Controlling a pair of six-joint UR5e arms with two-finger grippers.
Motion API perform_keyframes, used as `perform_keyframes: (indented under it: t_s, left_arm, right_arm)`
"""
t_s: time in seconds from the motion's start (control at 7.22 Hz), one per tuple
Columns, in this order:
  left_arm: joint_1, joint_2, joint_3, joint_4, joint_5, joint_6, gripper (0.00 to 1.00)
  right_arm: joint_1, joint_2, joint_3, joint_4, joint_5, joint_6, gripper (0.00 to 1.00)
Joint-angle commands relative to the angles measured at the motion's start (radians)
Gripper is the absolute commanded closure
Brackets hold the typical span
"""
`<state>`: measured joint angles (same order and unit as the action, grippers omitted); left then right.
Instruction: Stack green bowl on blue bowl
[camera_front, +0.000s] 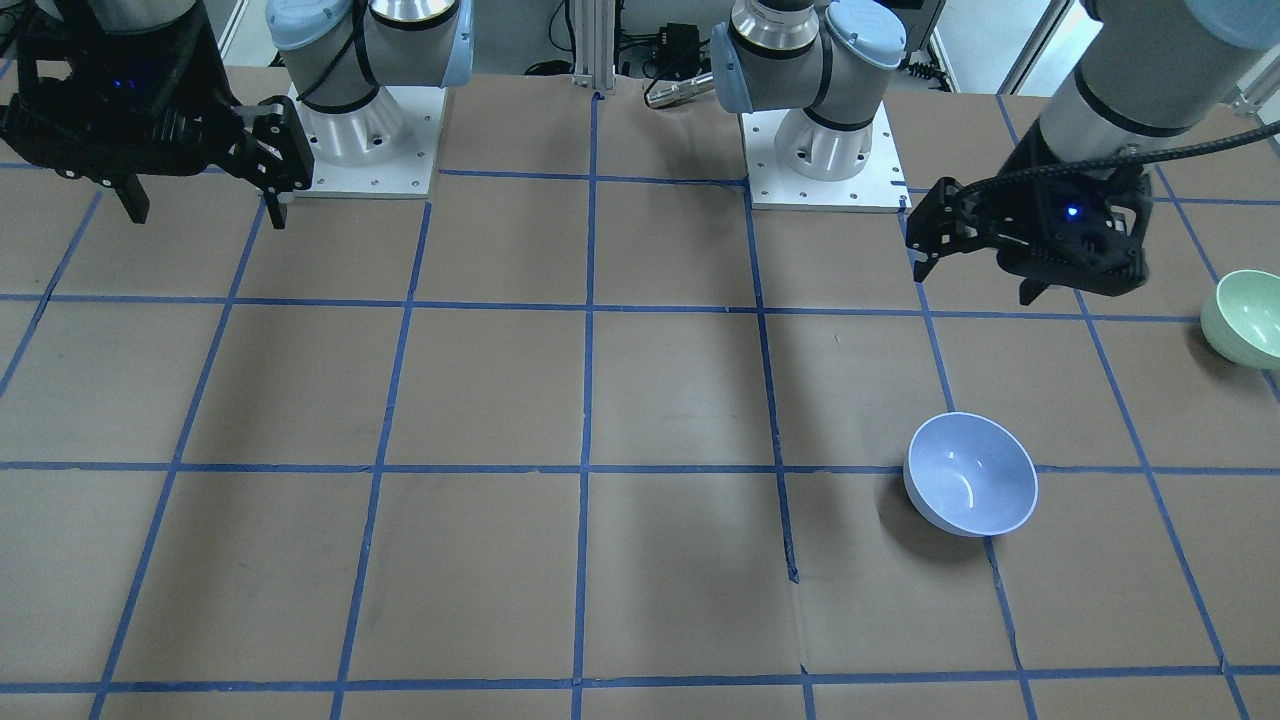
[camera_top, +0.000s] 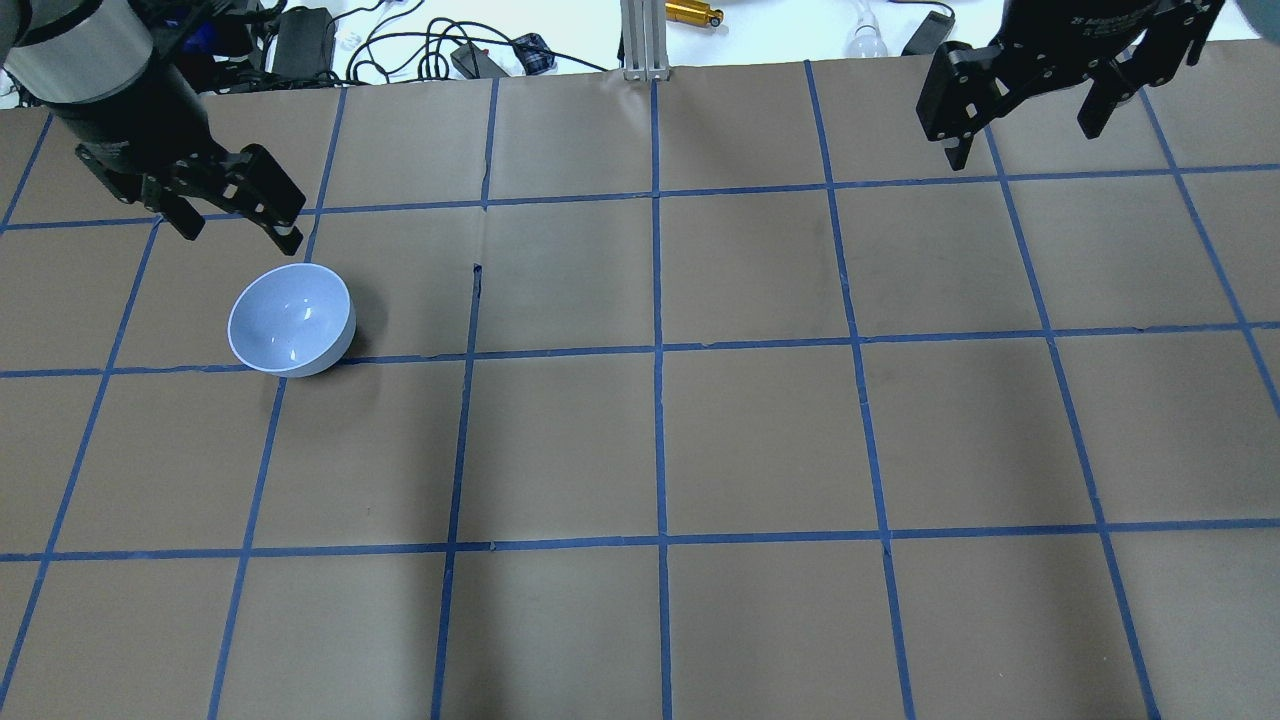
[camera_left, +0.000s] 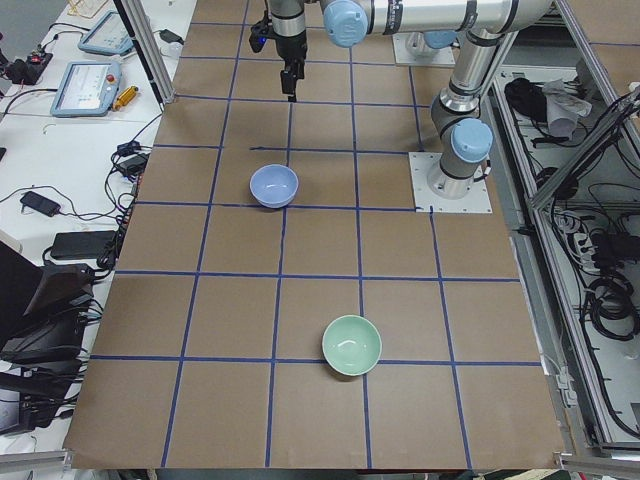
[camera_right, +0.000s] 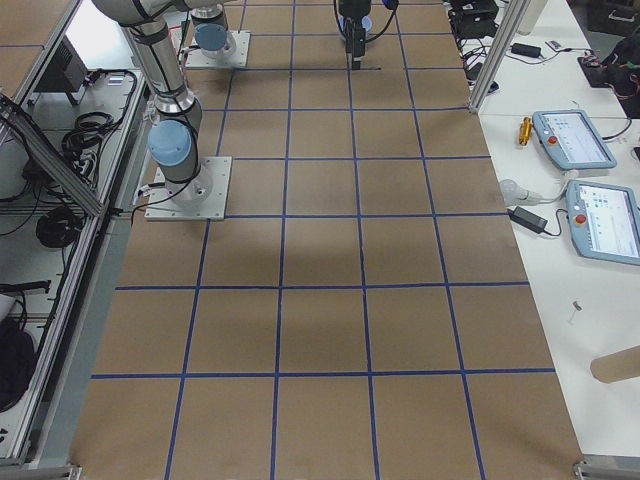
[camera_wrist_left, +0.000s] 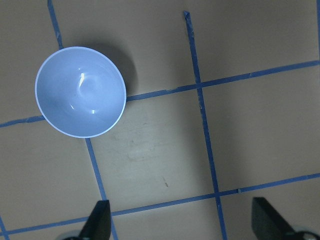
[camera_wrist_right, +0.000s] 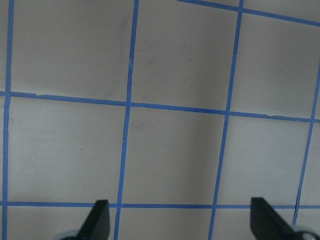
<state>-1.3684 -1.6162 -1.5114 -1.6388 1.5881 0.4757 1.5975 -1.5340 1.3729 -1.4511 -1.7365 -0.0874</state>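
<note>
Left gripper (camera_front: 978, 285) hangs above the table with its jaws spread wide and nothing between them. In the wrist view both fingertips (camera_wrist_left: 100, 222) frame bare brown paper, with the blue bowl (camera_wrist_left: 80, 91) off to one side rather than underneath. Right gripper (camera_front: 205, 212), over at the other end, is just as open and just as empty, looking down on nothing but the taped grid of the table (camera_top: 760, 440). Out to the bowls now: the blue one sits upright near the left gripper, mouth up, ready to receive. The green bowl (camera_front: 1245, 318) is well apart from it, upright too, out toward the table's left end, with no gripper near it. By my read nothing is done yet. The green bowl has to be reached, gripped, lifted, carried across and set into the blue one, and the left arm looks the closer candidate.
</note>
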Motion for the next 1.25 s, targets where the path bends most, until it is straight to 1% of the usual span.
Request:
perform_keyframes:
  t_s: [0.0,0.14,0.28,0.55,0.83,1.11]
  left_arm:
    - [0.122,-0.02,0.005,0.005,0.019,0.229,0.0]
    - [0.161,-0.024,0.007,0.007,0.051,0.312,0.0]
    - [0.208,-0.036,0.004,0.019,0.049,0.363,0.0]
    - [0.261,-0.048,0.003,0.072,0.052,0.411,0.0]
    - [0.357,-0.05,-0.013,0.073,0.052,0.403,0.0]
    - [0.379,-0.057,-0.016,0.067,0.052,0.426,0.0]
  right_arm:
    - [0.001,0.0,0.0,0.0,0.0,0.0,0.0]
    - [0.001,0.0,0.0,0.0,0.0,0.0,0.0]
    - [-0.001,0.0,0.0,0.0,0.0,0.0,0.0]
    - [-0.001,0.0,0.0,0.0,0.0,0.0,0.0]
    - [-0.001,0.0,0.0,0.0,0.0,0.0,0.0]
    - [0.001,0.0,0.0,0.0,0.0,0.0,0.0]
